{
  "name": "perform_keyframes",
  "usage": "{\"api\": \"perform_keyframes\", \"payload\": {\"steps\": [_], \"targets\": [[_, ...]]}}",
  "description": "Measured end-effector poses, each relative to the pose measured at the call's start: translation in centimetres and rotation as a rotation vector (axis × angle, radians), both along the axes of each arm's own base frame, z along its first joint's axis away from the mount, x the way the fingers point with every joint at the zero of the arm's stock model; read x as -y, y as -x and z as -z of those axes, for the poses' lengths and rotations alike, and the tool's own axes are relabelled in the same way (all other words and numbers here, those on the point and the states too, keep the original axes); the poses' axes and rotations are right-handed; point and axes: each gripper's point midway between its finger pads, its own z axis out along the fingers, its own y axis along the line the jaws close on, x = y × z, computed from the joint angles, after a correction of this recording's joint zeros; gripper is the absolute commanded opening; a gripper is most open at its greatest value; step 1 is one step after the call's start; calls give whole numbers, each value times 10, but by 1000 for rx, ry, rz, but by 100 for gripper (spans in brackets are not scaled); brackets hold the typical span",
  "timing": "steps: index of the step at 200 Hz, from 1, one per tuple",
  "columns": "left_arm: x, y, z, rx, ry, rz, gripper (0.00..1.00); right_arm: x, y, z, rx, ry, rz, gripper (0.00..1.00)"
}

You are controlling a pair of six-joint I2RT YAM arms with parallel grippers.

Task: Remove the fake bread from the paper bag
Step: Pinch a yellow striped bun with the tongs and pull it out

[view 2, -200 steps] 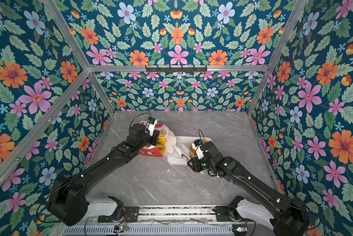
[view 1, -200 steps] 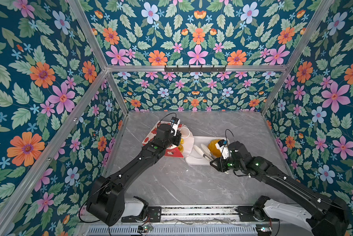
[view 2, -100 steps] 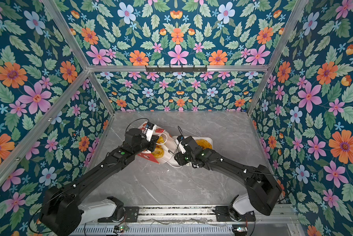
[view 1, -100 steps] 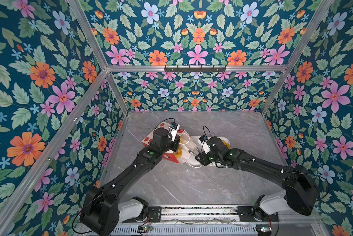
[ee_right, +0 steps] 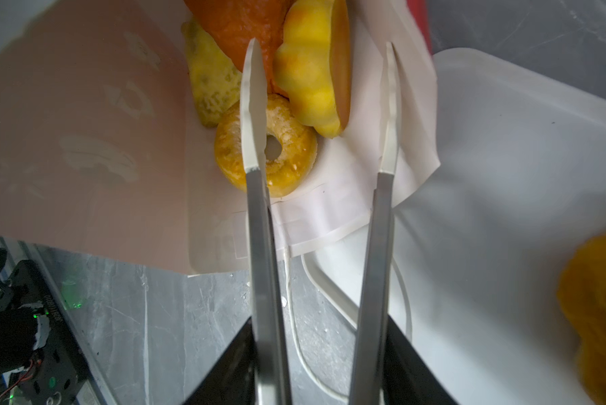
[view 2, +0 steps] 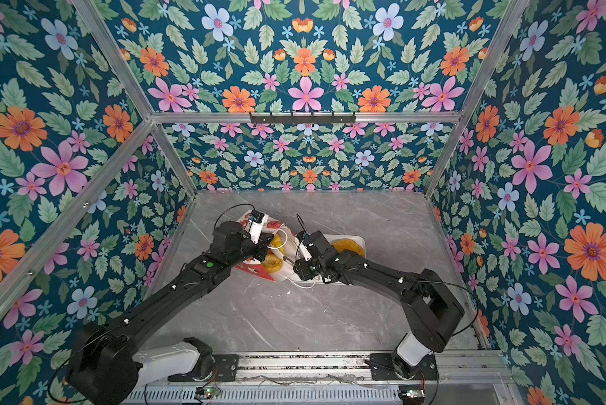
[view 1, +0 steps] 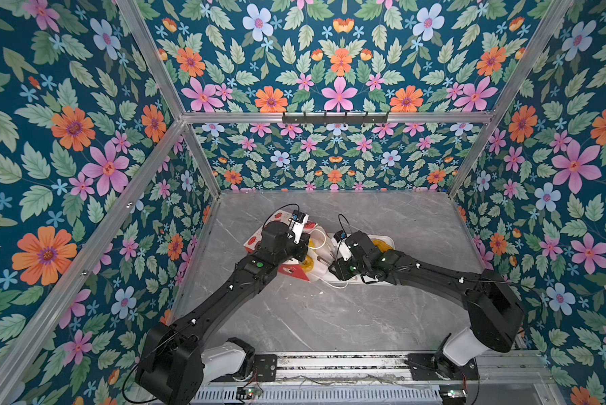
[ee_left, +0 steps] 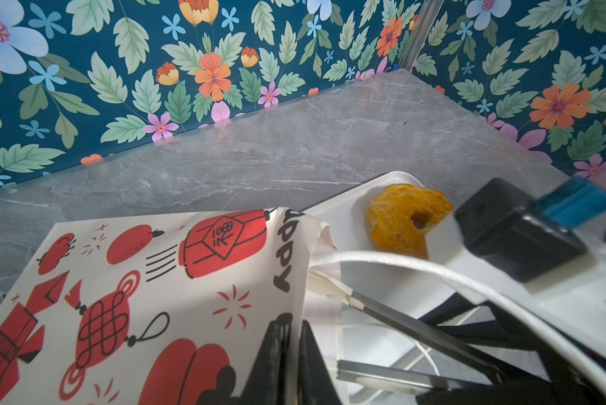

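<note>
This is a robot test cell, the kind of enclosure a robotics lab builds. Bare aluminium framing [view 1: 224,117] carries flat panels of floral wallpaper [view 1: 340,59] on three sides, boxing in a grey marble-look tabletop [view 1: 329,315]. Two black robot arms, the left arm [view 1: 224,298] and the right arm [view 1: 434,277], are bolted to a metal rail [view 1: 340,363] along the open front edge, with loose cables and a small circuit board [view 1: 248,392] showing lit LEDs. A black hook rack [view 1: 334,117] sits on the rear crossbar. The goods on the table are props: a printed paper bag [ee_left: 154,280], glossy fake bread [ee_right: 294,157] and a white tray [ee_right: 504,140].
</note>
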Motion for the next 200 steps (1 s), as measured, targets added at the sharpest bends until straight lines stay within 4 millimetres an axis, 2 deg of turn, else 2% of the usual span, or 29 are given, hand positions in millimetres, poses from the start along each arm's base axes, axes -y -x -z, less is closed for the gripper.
{"api": "perform_keyframes", "payload": {"steps": [26,44,85,127,155,200], "targets": [[1,0,2,2,5,3,13,-9,-3,12,-25,-1,-17,35],[1,1,3,0,7,2,13,-9,-2,15,-32,1,-17,32],[-1,-1,6,0,16,-15,12,-3,4,-18,15,-60,-14,32],[-7,-6,2,26,14,-59,12,11,30,-44,-10,-120,-24,33],[-14,-8,2,36,4,-96,12,29,52,-56,-15,-143,-35,34],[-28,-12,7,48,-17,-159,11,81,81,-50,-66,-216,18,36]]}}
